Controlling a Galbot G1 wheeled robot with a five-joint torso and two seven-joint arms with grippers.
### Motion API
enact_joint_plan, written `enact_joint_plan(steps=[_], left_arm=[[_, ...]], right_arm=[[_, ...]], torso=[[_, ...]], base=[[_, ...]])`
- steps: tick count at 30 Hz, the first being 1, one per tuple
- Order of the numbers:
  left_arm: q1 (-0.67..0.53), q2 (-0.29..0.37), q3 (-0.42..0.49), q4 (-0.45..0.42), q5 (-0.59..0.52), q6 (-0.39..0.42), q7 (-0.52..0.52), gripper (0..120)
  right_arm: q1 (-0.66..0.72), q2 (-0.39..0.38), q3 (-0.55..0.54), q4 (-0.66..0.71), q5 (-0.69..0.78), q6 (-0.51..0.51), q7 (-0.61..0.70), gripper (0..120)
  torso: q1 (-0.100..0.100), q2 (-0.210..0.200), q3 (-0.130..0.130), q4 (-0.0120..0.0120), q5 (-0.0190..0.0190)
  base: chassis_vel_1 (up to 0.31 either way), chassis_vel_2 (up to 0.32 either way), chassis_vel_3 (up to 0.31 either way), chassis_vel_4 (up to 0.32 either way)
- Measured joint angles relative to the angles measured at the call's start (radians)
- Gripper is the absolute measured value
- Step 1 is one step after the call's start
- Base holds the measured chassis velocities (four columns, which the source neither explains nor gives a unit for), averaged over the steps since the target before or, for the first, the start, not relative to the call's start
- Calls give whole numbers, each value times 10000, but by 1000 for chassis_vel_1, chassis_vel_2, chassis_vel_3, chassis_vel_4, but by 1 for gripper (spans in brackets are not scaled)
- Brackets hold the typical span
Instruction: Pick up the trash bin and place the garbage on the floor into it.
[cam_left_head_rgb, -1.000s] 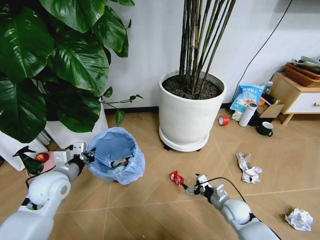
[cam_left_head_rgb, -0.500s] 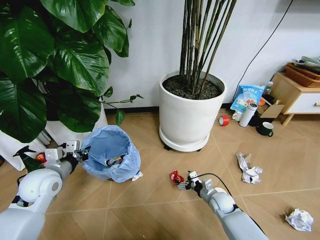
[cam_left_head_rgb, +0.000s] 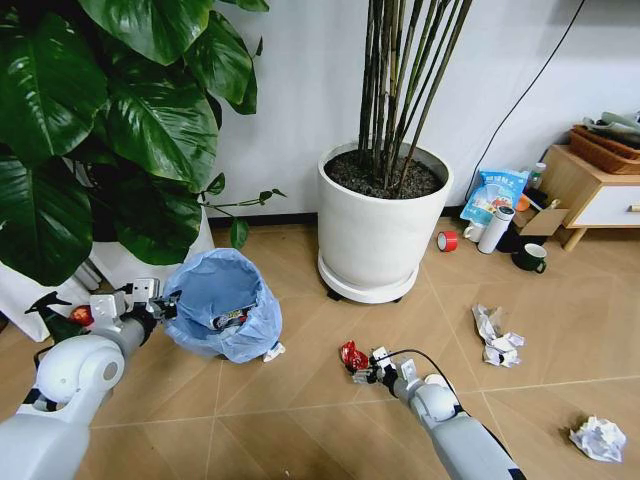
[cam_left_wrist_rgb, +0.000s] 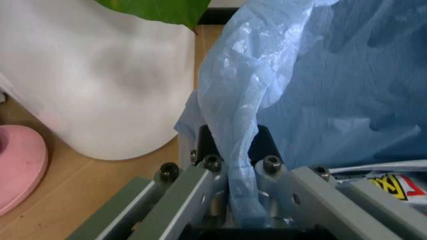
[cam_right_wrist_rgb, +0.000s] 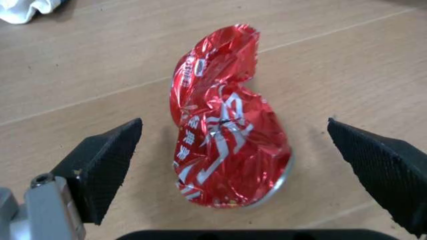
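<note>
— Where's the bin (cam_left_head_rgb: 222, 315)?
— Left of the white pot (cam_left_head_rgb: 378, 235); my left gripper (cam_left_head_rgb: 158, 307) is clamped on its blue liner (cam_left_wrist_rgb: 235, 145).
— And the red can (cam_right_wrist_rgb: 223, 150)?
— On the floor before the pot, lying between my right gripper's (cam_left_head_rgb: 364, 368) wide-spread fingers (cam_right_wrist_rgb: 107, 162), untouched.

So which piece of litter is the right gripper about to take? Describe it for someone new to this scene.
Start at the large white plant pot holding thin bare stems. On the wooden floor in front of it lies a crumpled shiny red drink can, between the open right gripper's fingers. The other nearby scraps are white paper.
</note>
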Motion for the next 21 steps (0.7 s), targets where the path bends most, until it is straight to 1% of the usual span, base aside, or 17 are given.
enact_joint_plan(steps=[6, 8, 9, 13, 14, 15, 17, 19, 20, 21], left_arm=[[-14, 22, 1, -21, -10, 0, -12, 0], [-22, 49, -1, -33, -22, 0, -22, 0], [-22, 49, -1, -33, -22, 0, -22, 0], [-51, 46, 34, -63, -29, -4, -61, 0], [-51, 46, 34, -63, -29, -4, -61, 0], [-60, 40, 50, -77, -46, -4, -90, 0], [-67, 32, 65, -91, -73, -5, -145, 0], [-68, 31, 66, -93, -75, -5, -149, 0], [-70, 29, 68, -96, -79, -7, -161, 0], [-70, 28, 68, -97, -79, -8, -164, 0]], right_arm=[[224, 202, 0, -451, -158, 133, -28, 100], [317, 286, 41, -669, -266, 226, -28, 95], [317, 286, 41, -669, -266, 226, -28, 95], [434, 398, 156, -1006, -482, 401, -24, 79], [434, 398, 156, -1006, -482, 401, -24, 79], [457, 422, 193, -1079, -536, 438, -24, 72], [480, 456, 240, -1170, -595, 503, -25, 66], [484, 465, 248, -1188, -604, 515, -25, 64], [497, 499, 281, -1254, -643, 547, -26, 54], [503, 514, 292, -1274, -657, 562, -29, 52]], torso=[[0, 0, 0, 0, -1], [0, 0, 0, 0, 3], [0, 0, 0, 0, 3], [0, 0, 0, 0, 2], [0, 0, 0, 0, 2], [0, 0, 0, 0, 1], [0, 0, 0, 0, 0], [0, 0, 0, 0, 1], [0, 0, 0, 0, 1], [0, 0, 0, 0, 1]], base=[[0, 0, 0, 0], [0, 0, 0, 0], [0, 0, 0, 0], [0, 0, 0, 0], [0, 0, 0, 0], [0, 0, 0, 0], [0, 0, 0, 0], [0, 0, 0, 0], [0, 0, 0, 0], [0, 0, 0, 0]])
